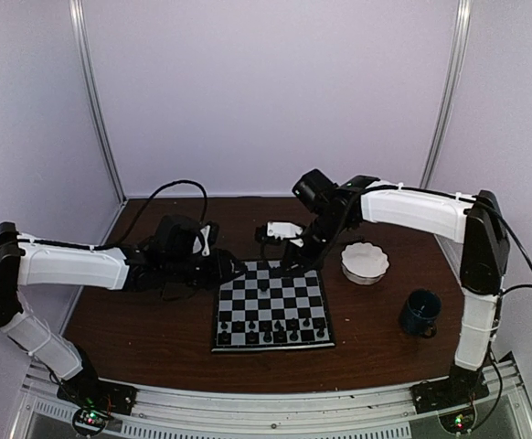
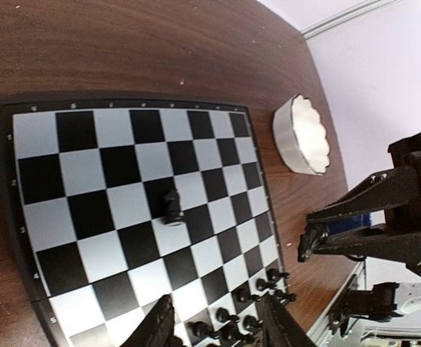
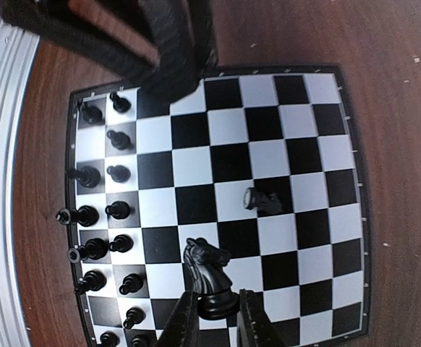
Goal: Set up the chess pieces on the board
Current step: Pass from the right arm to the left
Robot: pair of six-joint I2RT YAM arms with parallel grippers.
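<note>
Over the board (image 3: 319, 123), the right gripper (image 3: 212, 318) clamped a knight (image 3: 209, 275); released tilted, it might topple like the piece (image 3: 262, 199) lying mid-board. Nearby, the left gripper (image 2: 218, 329) hung spread and empty.

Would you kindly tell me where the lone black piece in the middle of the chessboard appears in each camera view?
Top external: lone piece on the far half of the board, left of centre.
Left wrist: near picture centre.
Right wrist: right of centre, up-right of the knight in the right end effector.
Shared landmark: the two rows of set pieces along the board's near edge.
</note>
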